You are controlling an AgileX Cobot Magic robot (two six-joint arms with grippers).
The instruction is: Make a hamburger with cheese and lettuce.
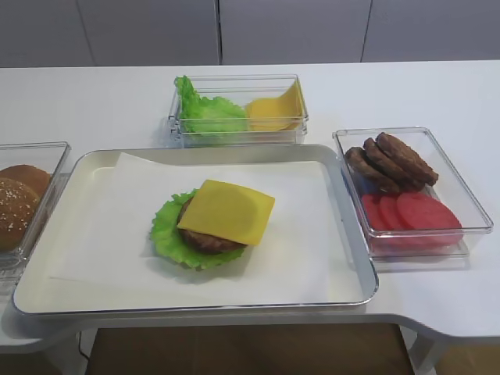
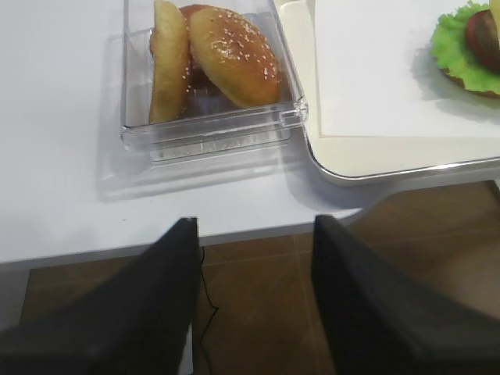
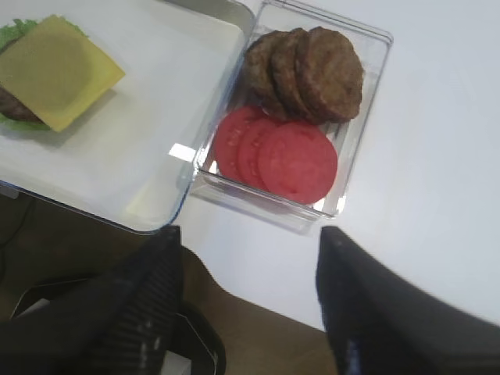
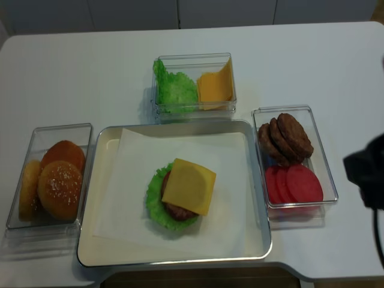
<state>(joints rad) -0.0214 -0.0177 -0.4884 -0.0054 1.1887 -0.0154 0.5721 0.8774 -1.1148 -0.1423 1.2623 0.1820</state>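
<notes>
The hamburger sits in the middle of the paper-lined tray. Its brown patty lies on the ruffled green lettuce, and the square yellow cheese lies flat on top. From above, the cheese covers most of the patty. My right gripper is open and empty, hovering off the table's front edge below the tomato box, with the cheese far to its upper left. My left gripper is open and empty too, over the front edge below the bun box; the lettuce shows at top right.
A clear box on the right holds overlapping spare patties and tomato slices. Behind the tray is a box with lettuce leaves and cheese slices. The bun box stands left of the tray. A dark part of my right arm shows at the right edge.
</notes>
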